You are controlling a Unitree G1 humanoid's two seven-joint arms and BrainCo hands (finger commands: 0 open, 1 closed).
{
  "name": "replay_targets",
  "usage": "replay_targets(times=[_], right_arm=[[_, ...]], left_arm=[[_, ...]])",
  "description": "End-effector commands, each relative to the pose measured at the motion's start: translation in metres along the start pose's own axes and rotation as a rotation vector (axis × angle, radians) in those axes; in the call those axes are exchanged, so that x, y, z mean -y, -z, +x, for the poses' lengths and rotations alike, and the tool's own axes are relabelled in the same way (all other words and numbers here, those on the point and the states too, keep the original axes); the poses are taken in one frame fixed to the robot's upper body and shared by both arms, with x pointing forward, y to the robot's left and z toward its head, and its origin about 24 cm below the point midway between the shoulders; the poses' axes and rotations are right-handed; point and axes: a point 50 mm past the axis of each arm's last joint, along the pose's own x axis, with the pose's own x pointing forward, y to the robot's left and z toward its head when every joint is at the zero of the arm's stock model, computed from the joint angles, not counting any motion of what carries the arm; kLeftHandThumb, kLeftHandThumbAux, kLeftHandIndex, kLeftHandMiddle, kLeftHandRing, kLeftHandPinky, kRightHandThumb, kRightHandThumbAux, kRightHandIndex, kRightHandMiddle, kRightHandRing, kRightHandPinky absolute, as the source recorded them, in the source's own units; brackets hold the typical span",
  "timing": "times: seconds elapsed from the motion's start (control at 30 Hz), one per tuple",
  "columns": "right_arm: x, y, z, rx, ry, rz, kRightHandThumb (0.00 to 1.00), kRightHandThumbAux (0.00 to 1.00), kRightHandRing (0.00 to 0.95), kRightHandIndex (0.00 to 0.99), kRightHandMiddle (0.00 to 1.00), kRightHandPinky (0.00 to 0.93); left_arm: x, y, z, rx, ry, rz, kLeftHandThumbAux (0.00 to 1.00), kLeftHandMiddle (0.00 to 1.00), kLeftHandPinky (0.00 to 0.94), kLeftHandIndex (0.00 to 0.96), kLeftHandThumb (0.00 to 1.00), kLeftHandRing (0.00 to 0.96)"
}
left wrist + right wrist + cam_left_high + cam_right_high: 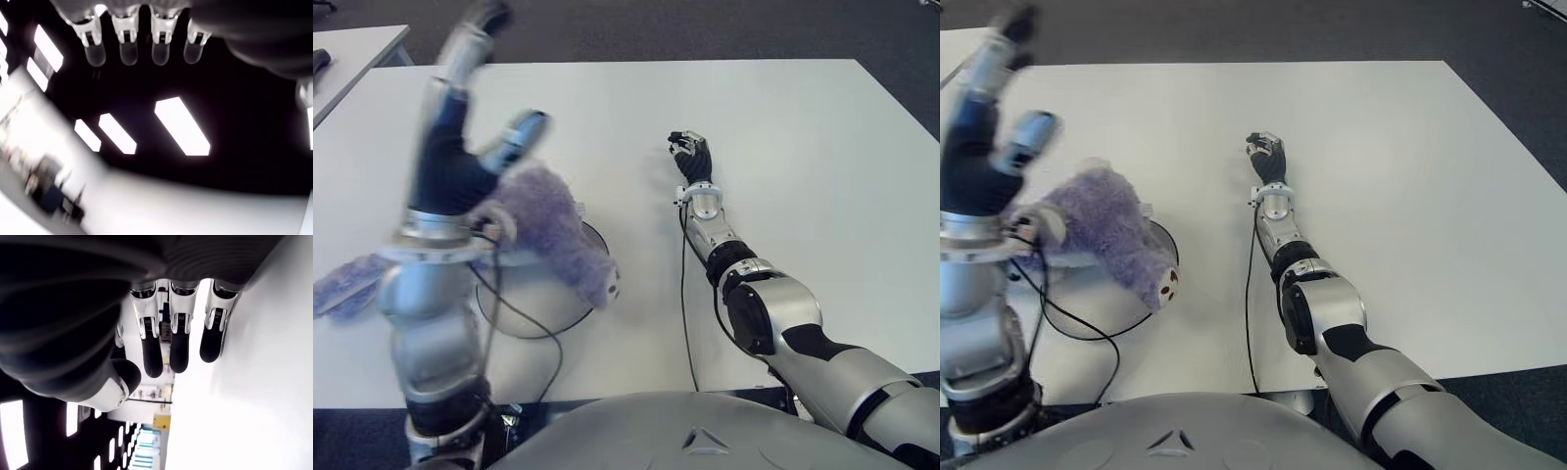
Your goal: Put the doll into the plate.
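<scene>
The purple fuzzy doll (558,235) lies across the white, dark-rimmed plate (533,311) at the left of the table, its pale end (610,284) hanging over the plate's right rim. My left hand (475,108) is raised above the doll, fingers spread and empty. In the left wrist view its fingers (129,51) point up at ceiling lights and hold nothing. More purple fuzz (347,284) shows left of that arm. My right hand (690,155) shows at the table's middle, right of the plate, with its fingers (178,347) relaxed and empty.
Black cables (524,318) from my left arm loop over the plate. Another cable (685,313) runs along my right forearm. The white table (803,176) stretches far to the right and back. A second table corner (352,49) stands at the back left.
</scene>
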Motion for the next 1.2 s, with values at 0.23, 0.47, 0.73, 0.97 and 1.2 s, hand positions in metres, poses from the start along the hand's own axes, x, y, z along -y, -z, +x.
replay_targets(times=[0.23,0.47,0.73,0.97,1.2], right_arm=[[-0.024,0.099,-0.07,-0.466,-0.053,-0.015,0.7,0.737,0.211,0.405,0.253,0.203],[-0.024,0.099,-0.07,-0.465,-0.051,-0.01,0.701,0.738,0.215,0.404,0.256,0.201],[-0.024,0.099,-0.07,-0.476,-0.052,0.006,0.699,0.74,0.2,0.4,0.244,0.191],[-0.024,0.099,-0.07,-0.476,-0.052,0.009,0.699,0.74,0.194,0.399,0.238,0.189],[-0.024,0.098,-0.07,-0.476,-0.052,0.008,0.699,0.741,0.201,0.399,0.24,0.201]], left_arm=[[-0.076,0.021,0.01,0.241,-0.368,-0.397,0.126,0.0,0.0,0.0,0.146,0.0],[-0.062,0.024,-0.007,0.215,-0.378,-0.458,0.129,0.0,0.0,0.0,0.133,0.0],[-0.072,0.023,-0.003,0.222,-0.378,-0.443,0.098,0.0,0.045,0.0,0.129,0.0],[-0.078,0.027,-0.003,0.216,-0.394,-0.453,0.102,0.0,0.0,0.0,0.142,0.0],[-0.078,0.029,-0.004,0.195,-0.398,-0.468,0.1,0.0,0.0,0.0,0.133,0.0]])
